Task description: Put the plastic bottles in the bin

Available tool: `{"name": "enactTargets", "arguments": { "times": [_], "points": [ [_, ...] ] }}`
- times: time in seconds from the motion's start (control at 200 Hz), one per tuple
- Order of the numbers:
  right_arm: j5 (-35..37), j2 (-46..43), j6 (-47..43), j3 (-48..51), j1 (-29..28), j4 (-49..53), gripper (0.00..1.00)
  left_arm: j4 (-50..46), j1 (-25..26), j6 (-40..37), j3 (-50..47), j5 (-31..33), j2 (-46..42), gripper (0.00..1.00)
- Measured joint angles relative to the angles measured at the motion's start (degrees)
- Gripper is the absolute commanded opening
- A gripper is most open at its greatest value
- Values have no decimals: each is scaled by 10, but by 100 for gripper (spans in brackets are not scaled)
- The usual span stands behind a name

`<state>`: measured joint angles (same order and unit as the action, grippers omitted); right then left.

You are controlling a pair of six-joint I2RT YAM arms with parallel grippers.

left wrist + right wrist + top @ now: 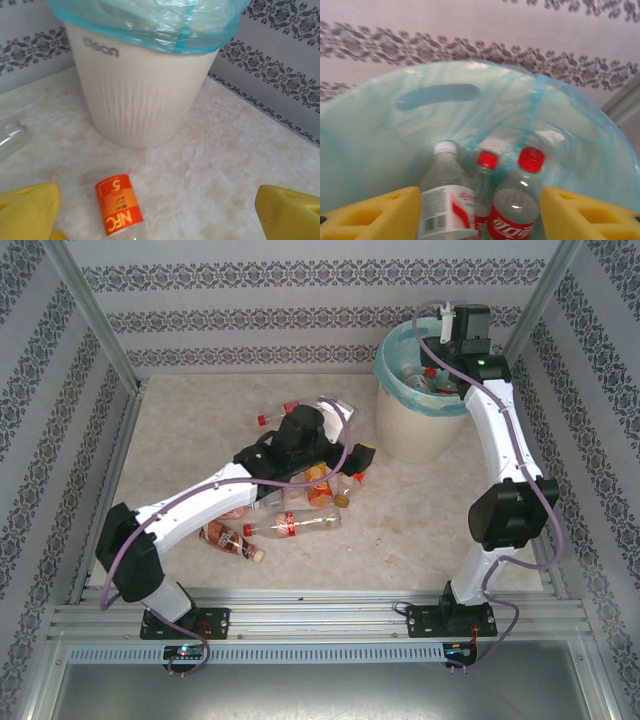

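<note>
Left wrist view: the orange-labelled bottle [119,204] lies just short of the bin [145,100], long axis pointing toward it, off-centre between the spread fingers of the left gripper [159,214]. The right gripper [480,215] hangs over the bin, jaws apart, seemingly pinching nothing.

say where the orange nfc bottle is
In the left wrist view the orange NFC bottle lies on the table before the bin, within the open left gripper.
</note>
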<state>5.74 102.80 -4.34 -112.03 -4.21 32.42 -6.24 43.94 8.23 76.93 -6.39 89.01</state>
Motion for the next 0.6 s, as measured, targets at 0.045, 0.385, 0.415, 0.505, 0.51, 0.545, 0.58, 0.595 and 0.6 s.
{"name": "enactTargets", "arguments": {
  "times": [0.045, 0.385, 0.415, 0.505, 0.51, 0.545, 0.58, 0.595, 0.6],
  "points": [
    [-2, -16, 1, 0, -14, 2, 65, -10, -7, 0, -14, 1, -20, 100],
    [-13, -217, 22, 101, -151, -32, 66, -170, -24, -75, -92, -2, -143, 99],
    [-14, -233, 27, 122, -161, -37, 67, -189, -24, -89, -96, -5, -151, 98],
    [-17, -279, 42, 202, -199, -54, 67, -235, -24, -126, -105, -9, -170, 96],
    [-17, -280, 43, 205, -201, -56, 66, -237, -24, -127, -105, -10, -171, 96],
    [-17, -296, 47, 237, -216, -64, 67, -250, -24, -140, -111, -9, -177, 95],
    [-19, -311, 53, 272, -233, -72, 67, -262, -24, -154, -120, -9, -183, 95],
    [-19, -316, 56, 285, -238, -75, 66, -267, -25, -159, -123, -9, -185, 95],
    [-20, -319, 56, 291, -242, -76, 66, -268, -25, -160, -124, -9, -186, 94]
  ]
}}
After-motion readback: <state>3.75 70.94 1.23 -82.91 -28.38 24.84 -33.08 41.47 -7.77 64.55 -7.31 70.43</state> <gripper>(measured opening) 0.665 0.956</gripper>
